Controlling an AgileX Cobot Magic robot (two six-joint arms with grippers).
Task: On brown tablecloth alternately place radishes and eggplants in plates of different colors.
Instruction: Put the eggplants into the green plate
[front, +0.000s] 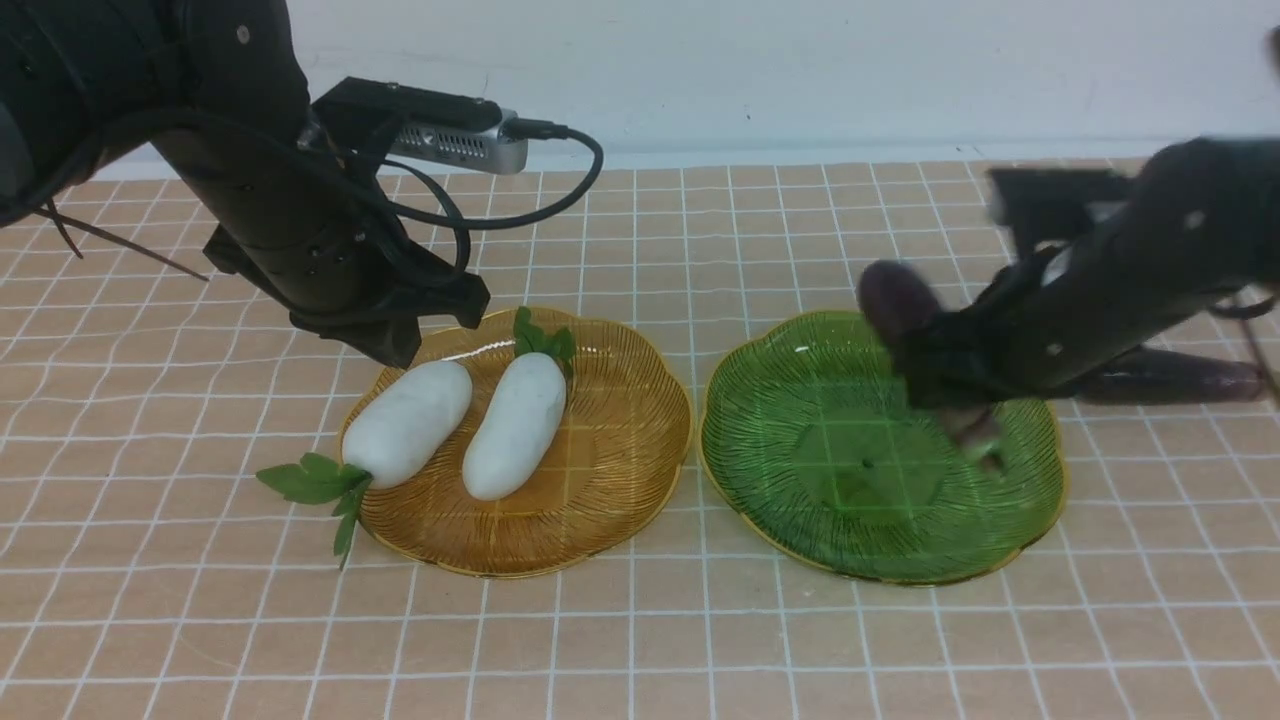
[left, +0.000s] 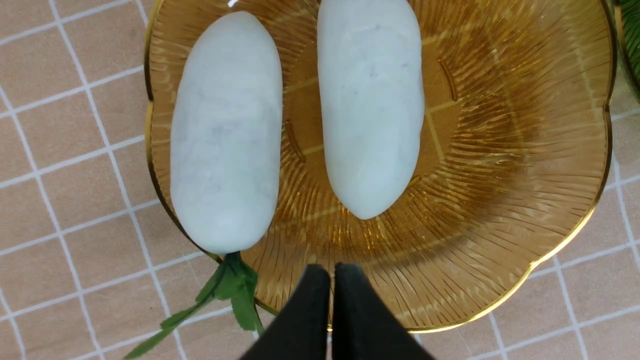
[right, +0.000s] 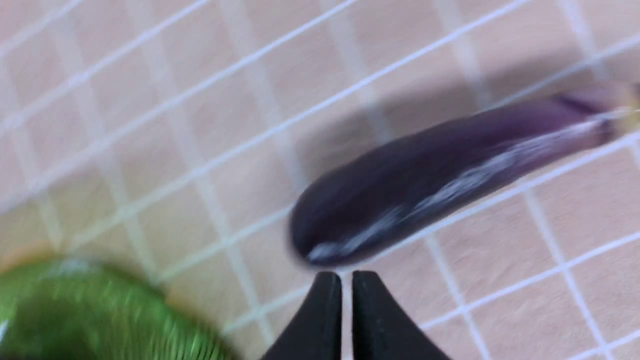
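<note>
**Front view.** Both radishes (front: 408, 422) lay side by side in the amber plate (front: 620, 440) on the left half of the brown tablecloth (front: 640, 620). One trailed its leaves over the plate's near-left rim. That plate's share was judged complete. The left gripper (front: 400, 345) hung over the plate's far-left rim, touching nothing, apparently parked clear of the work.

The green plate (front: 820, 480) sat just beside the amber one, towards the cloth's right edge. One eggplant (front: 895, 298) crossed its far rim, partly hidden by the blurred right gripper (front: 935, 385). Whether it rested in the plate or was gripped could not be told here. A second eggplant (front: 1170, 380) lay on the cloth beside the green plate's right rim, judged not yet placed.

**Left wrist view.** The left gripper (left: 332, 272) was closed and empty above the amber plate's rim, with both radishes beyond it.

**Right wrist view.** The picture was heavily blurred. The right gripper (right: 346, 277) had its fingers (right: 320, 320) almost together with nothing between them. An eggplant lay on bare cloth just past the tips, with the green plate's rim nearby. Which eggplant this was could not be settled. Sorting by kind explained the layout.
</note>
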